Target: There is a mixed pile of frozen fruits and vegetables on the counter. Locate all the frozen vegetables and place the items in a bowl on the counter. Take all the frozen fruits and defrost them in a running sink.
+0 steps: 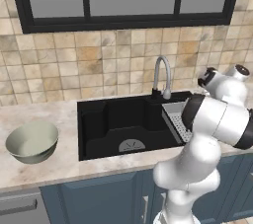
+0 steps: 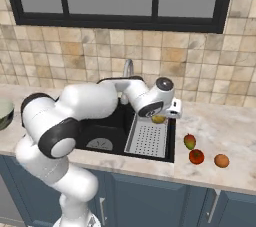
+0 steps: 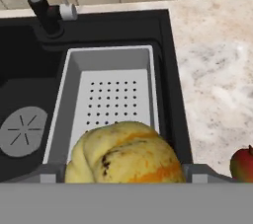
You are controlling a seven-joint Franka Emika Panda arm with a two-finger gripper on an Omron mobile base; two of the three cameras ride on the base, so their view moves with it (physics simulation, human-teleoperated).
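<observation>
Holding the yellowish vegetable piece (image 3: 126,154) between its fingers, the end effector (image 2: 159,119) hangs over the sink (image 2: 107,131), above the grey perforated tray (image 2: 147,140) at the basin's right side — jaws clamped on the piece, which shows in the hand view as a lumpy yellow mass with orange and dark patches, flanked by the fingertips (image 3: 202,172). In the right base view the same piece peeks out as a small yellow blob just under the white wrist.

Still on the worktop (image 2: 225,126), right of the sink: the red-green mango-like piece (image 2: 189,141) nearest the basin edge, the red tomato-like piece (image 2: 196,156) just in front of it, and the orange ball (image 2: 221,160) a little further right, all apart from each other. A red edge of one of them (image 3: 243,164) shows at the right border of the hand view.

The bowl (image 1: 32,141) sits upright on the worktop left of the sink, well apart from the produce — nothing seen inside it. The chrome faucet (image 1: 162,76) arches at the back of the sink, no water visible from it. Round drain (image 1: 132,145) on the black basin floor, left of the tray
</observation>
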